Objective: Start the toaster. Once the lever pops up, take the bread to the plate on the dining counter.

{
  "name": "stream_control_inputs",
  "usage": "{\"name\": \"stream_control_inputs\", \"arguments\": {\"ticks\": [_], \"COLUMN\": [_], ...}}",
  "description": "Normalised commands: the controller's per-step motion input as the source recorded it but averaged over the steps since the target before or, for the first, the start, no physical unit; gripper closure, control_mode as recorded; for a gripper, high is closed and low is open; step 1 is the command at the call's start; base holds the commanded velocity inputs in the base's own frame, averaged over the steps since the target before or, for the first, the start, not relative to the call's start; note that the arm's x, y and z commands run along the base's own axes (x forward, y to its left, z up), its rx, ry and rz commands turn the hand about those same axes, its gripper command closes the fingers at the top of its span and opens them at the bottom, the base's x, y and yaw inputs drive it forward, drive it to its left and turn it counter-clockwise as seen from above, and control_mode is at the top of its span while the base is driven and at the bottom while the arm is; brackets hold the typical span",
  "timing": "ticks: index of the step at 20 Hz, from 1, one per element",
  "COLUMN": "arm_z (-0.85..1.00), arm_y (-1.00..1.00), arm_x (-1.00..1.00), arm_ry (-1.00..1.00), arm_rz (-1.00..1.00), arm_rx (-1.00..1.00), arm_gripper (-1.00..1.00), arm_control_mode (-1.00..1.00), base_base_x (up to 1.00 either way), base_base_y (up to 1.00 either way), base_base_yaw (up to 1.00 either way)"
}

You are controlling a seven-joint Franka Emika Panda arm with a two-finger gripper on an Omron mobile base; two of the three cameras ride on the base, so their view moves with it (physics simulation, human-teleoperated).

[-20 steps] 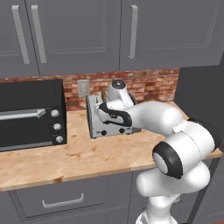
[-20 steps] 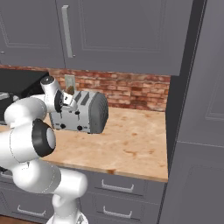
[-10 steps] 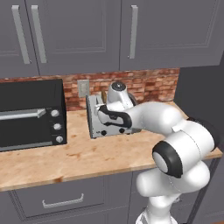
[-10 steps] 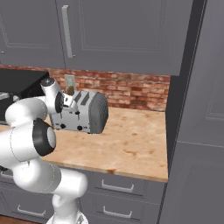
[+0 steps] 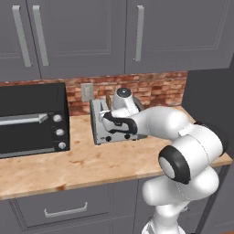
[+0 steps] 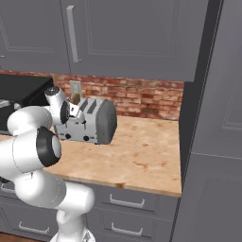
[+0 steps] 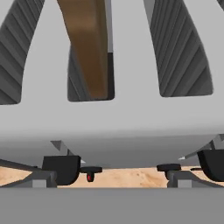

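The silver-grey toaster (image 5: pixel 101 119) stands on the wood counter against the brick wall, its front toward me. A brown bread (image 7: pixel 87 43) slice stands in a left slot, its top edge poking out (image 5: pixel 109 101). My gripper (image 5: pixel 111 125) hangs over the toaster's top front edge, pointing down at its front face, jaws open and holding nothing. In the hand view, two black levers (image 7: pixel 61 168) and two small knobs (image 7: pixel 90 169) jut from the front below the slots. The plate and the dining counter are out of view.
A large black toaster oven (image 5: pixel 32 119) sits left of the toaster. A wall socket (image 5: pixel 86 91) is behind it. Grey cabinets hang above, and a tall grey cabinet (image 6: pixel 212 118) bounds the counter on the right. Bare wood counter (image 6: pixel 142 146) lies right of the toaster.
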Motion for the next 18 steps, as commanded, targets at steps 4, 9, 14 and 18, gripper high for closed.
{"name": "stream_control_inputs", "arguments": {"ticks": [4,9,14,18], "arm_z": [-0.11,-0.09,-0.08,-0.12], "arm_y": [0.0,0.0,0.0,0.0], "arm_x": [0.0,0.0,0.0,0.01], "arm_ry": [0.0,0.0,0.0,0.0], "arm_rz": [0.0,0.0,0.0,0.0], "arm_rx": [0.0,0.0,0.0,0.0], "arm_gripper": [-1.0,-1.0,-1.0,-1.0], "arm_control_mode": [-1.0,-1.0,-1.0,-1.0], "base_base_x": [0.0,0.0,0.0,0.0], "base_base_y": [0.0,0.0,0.0,0.0], "base_base_yaw": [0.0,0.0,0.0,0.0]}}
